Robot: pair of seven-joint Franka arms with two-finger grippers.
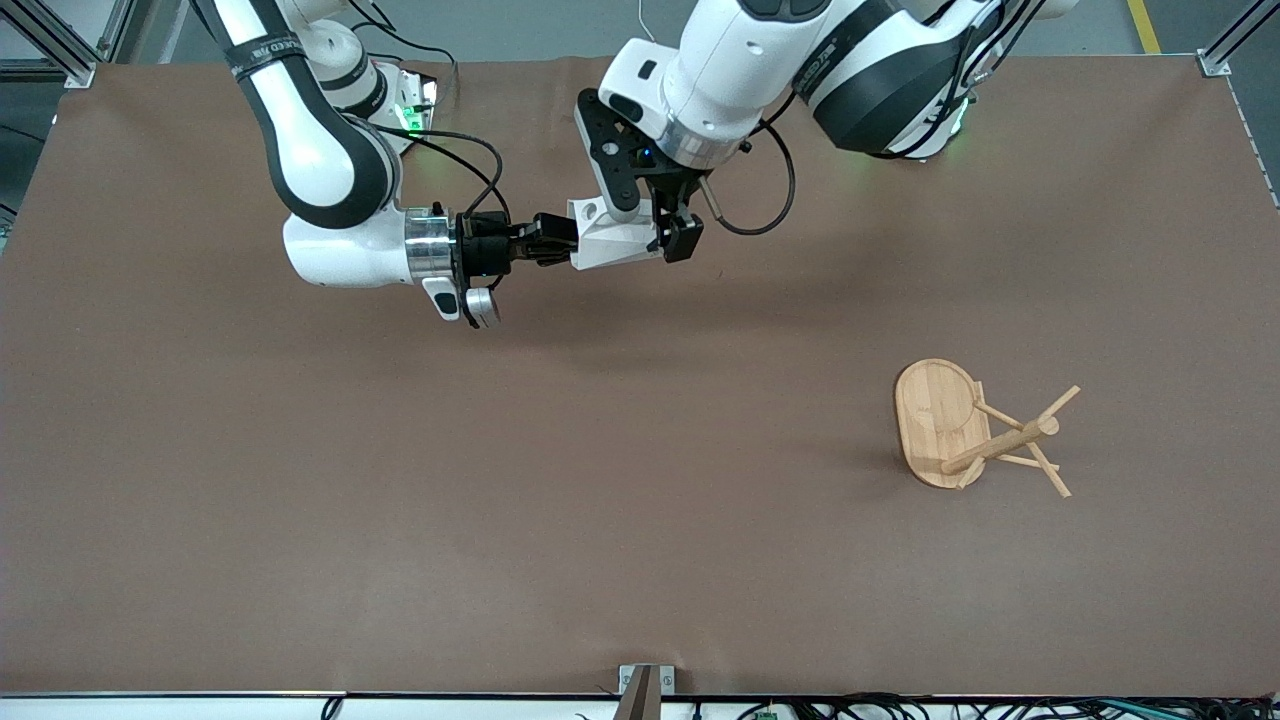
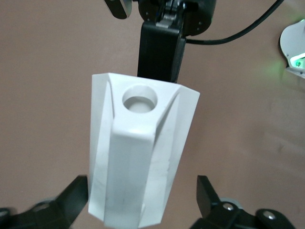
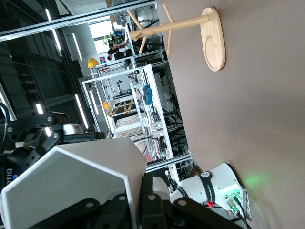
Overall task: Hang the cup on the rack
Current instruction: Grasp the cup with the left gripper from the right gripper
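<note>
Overhead, the brown table [image 1: 300,500] filled most of what I could see, and both arms had met above its middle, toward the robots' bases. From my seat I saw the right arm reach in level from its end of the table, and the right gripper [image 1: 548,243] had its jaws pinched shut on the rim of the cup [image 1: 612,236], which it held up in the air on its side. I watched the left arm come down from above, and the left gripper [image 1: 668,232] sat around the cup's other end with its jaws spread wide; in the left wrist view I saw a clear gap between the right-hand black finger [image 2: 209,193] and the white faceted body [image 2: 138,157], so it had hold of nothing. That same view showed me the cup's flat tab handle with its round hole [image 2: 140,99] facing the camera. I found the rack [image 1: 975,430] well apart from the cup, nearer the front camera and toward the left arm's end of the table, resting on the cloth with its post and thin pegs angled away from its oval base.
</note>
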